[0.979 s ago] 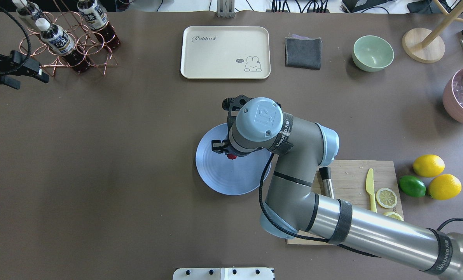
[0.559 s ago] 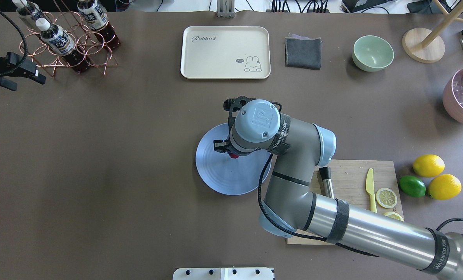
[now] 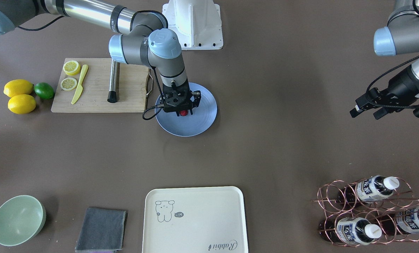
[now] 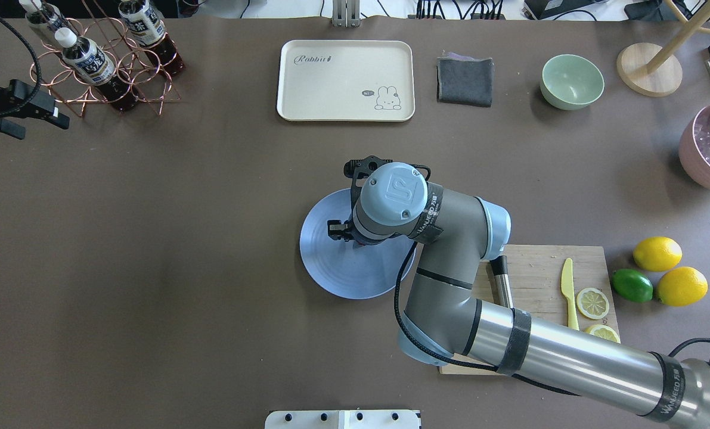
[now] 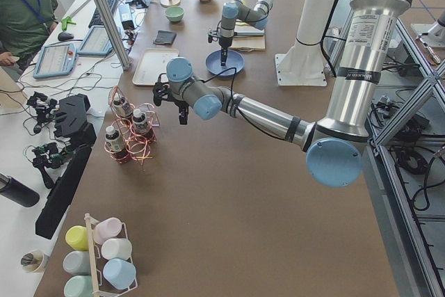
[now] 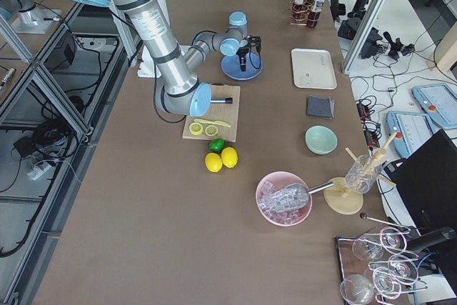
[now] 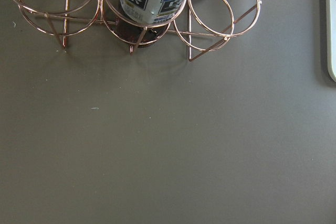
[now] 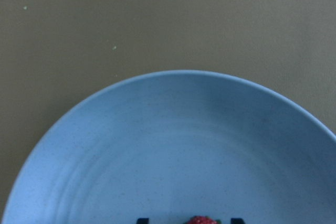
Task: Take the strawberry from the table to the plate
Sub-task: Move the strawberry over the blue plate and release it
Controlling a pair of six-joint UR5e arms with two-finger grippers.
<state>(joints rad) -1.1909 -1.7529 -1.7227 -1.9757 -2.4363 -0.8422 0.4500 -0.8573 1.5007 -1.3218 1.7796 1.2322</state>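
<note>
The right hand [image 3: 183,110] hangs upright over the middle of the plate [image 3: 202,119] with the strawberry [image 8: 202,220] between its tips. The wrist view shows only the tips and the berry's top at its lower edge, with slivers of blue between them, so I cannot tell whether it grips the berry or has let go. The berry is over the plate, near its centre, and contact with the plate is hidden. If it is released from any height, the round berry may roll on the shallow plate towards the rim. If it sticks to a pad, it may lift off again as the hand rises. Pressing lower could push the plate along the desk [image 3: 265,147]. The left hand [image 3: 365,115] hovers well apart, its fingers spread and grasping nothing. Counted: one strawberry, one plate, one board [image 3: 132,91], one knife [image 3: 79,85], two lemon slices [image 3: 68,83], two lemons [image 3: 21,104], one lime [image 3: 44,90], two bowls [image 3: 17,220], one cloth [image 3: 101,229], one tray [image 3: 195,218] and three bottles [image 3: 373,188] in a wire rack.
</note>
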